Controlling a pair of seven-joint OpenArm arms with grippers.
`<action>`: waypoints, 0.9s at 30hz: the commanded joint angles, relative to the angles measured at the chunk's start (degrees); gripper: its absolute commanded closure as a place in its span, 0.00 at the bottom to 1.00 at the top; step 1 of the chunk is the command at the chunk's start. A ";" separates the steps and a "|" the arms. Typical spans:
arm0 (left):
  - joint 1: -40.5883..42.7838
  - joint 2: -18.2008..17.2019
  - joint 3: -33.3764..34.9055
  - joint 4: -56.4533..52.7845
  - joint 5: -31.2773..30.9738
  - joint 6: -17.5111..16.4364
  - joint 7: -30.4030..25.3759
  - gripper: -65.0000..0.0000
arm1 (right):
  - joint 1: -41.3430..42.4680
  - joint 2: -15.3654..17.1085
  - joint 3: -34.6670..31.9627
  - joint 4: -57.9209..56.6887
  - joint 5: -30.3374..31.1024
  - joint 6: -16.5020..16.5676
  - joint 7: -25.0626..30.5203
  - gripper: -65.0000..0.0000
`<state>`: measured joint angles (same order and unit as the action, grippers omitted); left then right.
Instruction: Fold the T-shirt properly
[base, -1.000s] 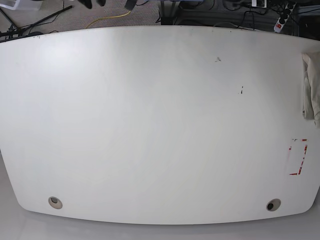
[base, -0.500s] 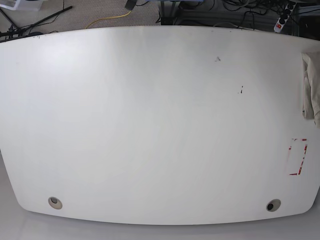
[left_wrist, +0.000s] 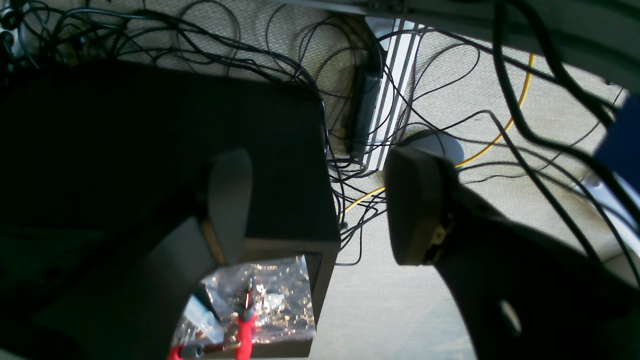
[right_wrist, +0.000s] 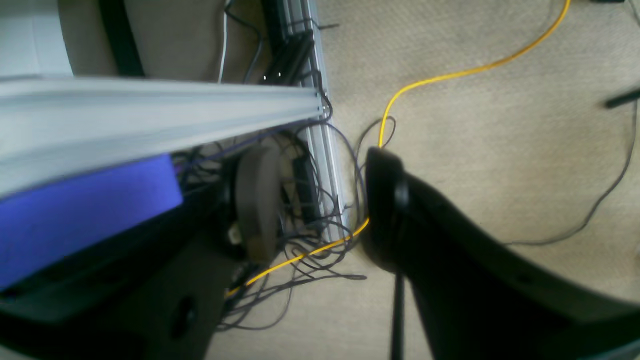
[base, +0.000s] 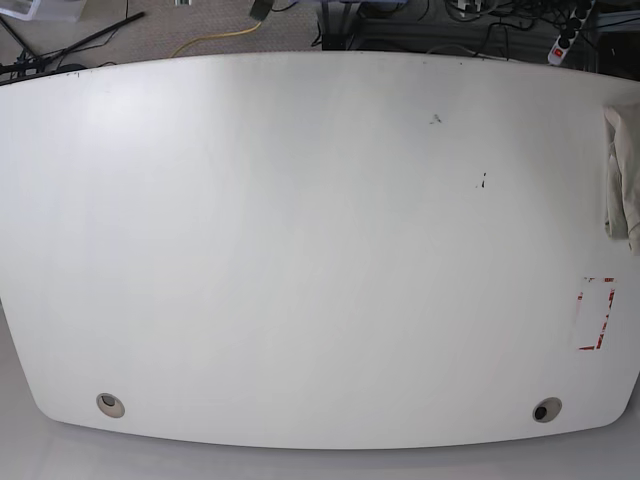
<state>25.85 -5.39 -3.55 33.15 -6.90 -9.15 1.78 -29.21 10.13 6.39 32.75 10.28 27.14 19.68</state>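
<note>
Both my grippers, left (left_wrist: 320, 205) and right (right_wrist: 320, 200), hang spread and empty over floor cables (left_wrist: 280, 65); the shirt (base: 622, 185) lies bunched at the table (base: 300, 250) edge, so a reach may drag it off

You see the right gripper (right_wrist: 320, 205) with jaws apart, empty, above carpet (right_wrist: 500, 125), a yellow cable (right_wrist: 450, 75) and black wires (right_wrist: 300, 270).

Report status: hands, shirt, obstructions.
Left hand open, empty. Right hand open, empty. T-shirt bunched at table edge, untouched. Nothing in the way.
</note>
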 joint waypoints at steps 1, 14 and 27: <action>-1.54 -1.07 1.49 -3.39 -0.01 -0.22 -0.24 0.41 | 2.27 0.46 0.16 -5.28 0.05 0.43 0.67 0.60; -13.58 -0.90 2.89 -17.54 4.83 8.22 -0.24 0.41 | 11.76 0.46 -7.76 -16.27 0.05 -8.81 -2.41 0.59; -15.25 0.77 2.98 -17.72 6.68 8.93 0.11 0.41 | 15.01 0.29 -11.98 -16.44 0.31 -12.06 -7.51 0.59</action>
<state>10.74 -4.16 -0.58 15.31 -0.60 -0.43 2.00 -14.04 9.91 -5.67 16.38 10.76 14.96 12.03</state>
